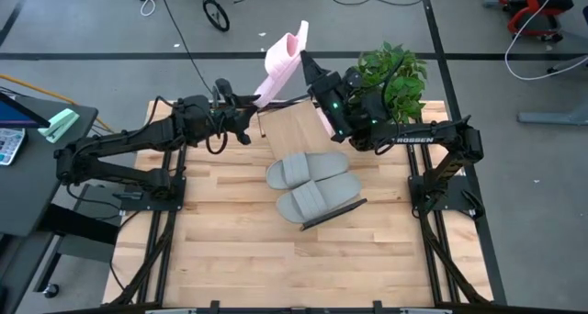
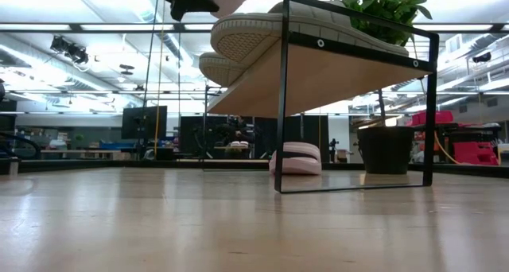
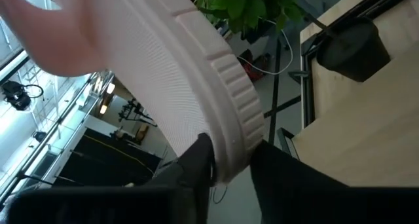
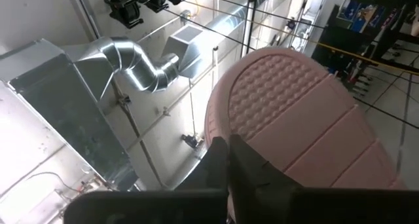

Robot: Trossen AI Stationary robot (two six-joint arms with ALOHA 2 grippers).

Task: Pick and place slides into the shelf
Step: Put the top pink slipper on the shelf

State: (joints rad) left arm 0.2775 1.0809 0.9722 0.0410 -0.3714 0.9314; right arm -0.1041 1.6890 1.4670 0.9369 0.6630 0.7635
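On the far left of the high view stands a dark side table (image 1: 37, 181) with a green thing (image 1: 60, 126) on it. Next comes the big wooden tabletop (image 1: 239, 250), made of pale planks, with black rails down both sides.

The left arm reaches in from the left. Its left gripper (image 1: 250, 106) is up in the air near the back edge of the tabletop. Its two dark fingers (image 3: 196, 165) pinch the ribbed edge of a pink slide (image 1: 280, 64), which sticks up and back, tilted.

In the middle is the shelf (image 1: 299, 130), a light wood board with a thin black frame. In the low view it is a raised board on black legs. Two grey slides (image 1: 312, 185) lie on it side by side, near the front end. On the tabletop under the shelf sits another pink slide (image 2: 296, 159).

The right arm comes in from the right. Its right gripper (image 1: 310, 71) is also lifted, close to the held pink slide, with its fingers pressed together. The right wrist view shows the bumpy pink sole (image 4: 294, 112) right in front of them, but I cannot tell if they grip it.

Behind the right arm is a green plant (image 1: 393, 75) in a dark pot (image 2: 386, 149).

The floor around the tabletop is grey, with cables lying on it. The room has bright ceiling lights and silver air pipes (image 4: 131, 57).
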